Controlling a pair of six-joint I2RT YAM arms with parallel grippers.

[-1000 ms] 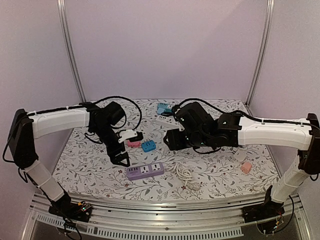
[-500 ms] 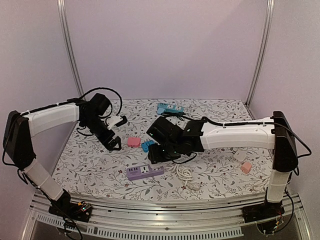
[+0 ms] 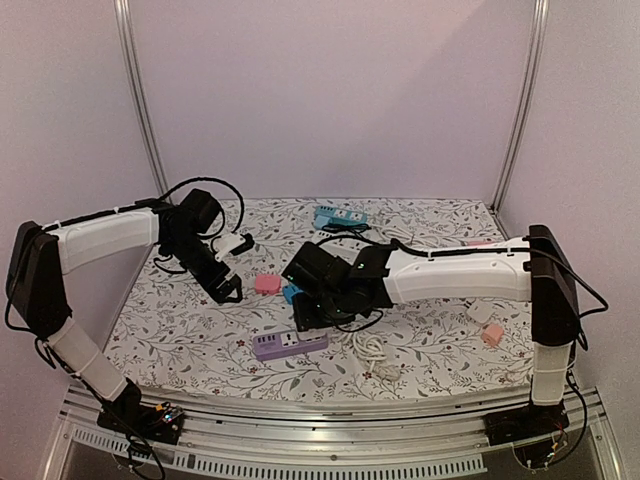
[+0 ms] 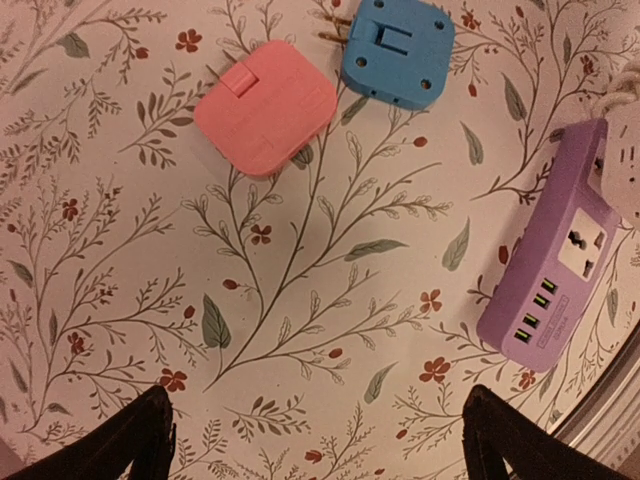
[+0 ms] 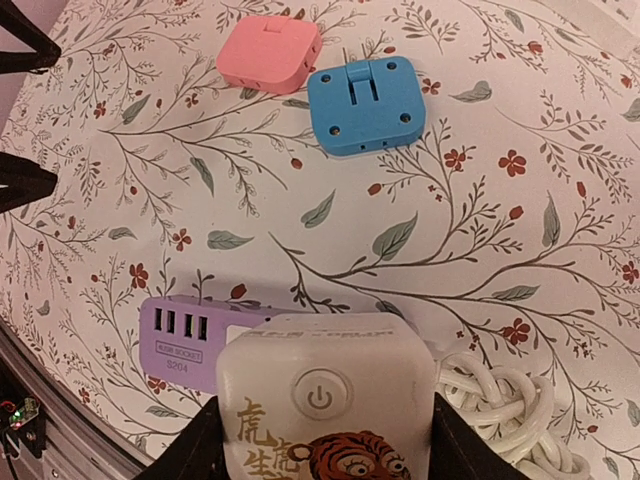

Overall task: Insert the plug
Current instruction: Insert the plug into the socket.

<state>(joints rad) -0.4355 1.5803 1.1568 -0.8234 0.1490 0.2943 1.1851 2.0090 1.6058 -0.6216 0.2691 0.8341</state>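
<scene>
Two small adapters, a pink one point(image 4: 265, 105) and a blue one point(image 4: 397, 50), lie just beside each other on the floral table point(image 4: 120, 250), prongs folded or pointing away. Near them lies the purple power strip point(image 4: 548, 265). Its one socket seen from the left wrist has nothing in it, and its row of USB ports is bare too.

The right gripper point(image 5: 325, 445) clasps the white plug point(image 5: 320, 375), a cube with a power button and a tiger print, one finger on each side. The plug hangs over one end of the strip; whether it touches cannot be told. A coiled white cable point(image 5: 500, 400) lies just beside it.

The left gripper point(image 4: 320, 435) hovers over bare table with its jaws spread wide, holding nothing.
</scene>
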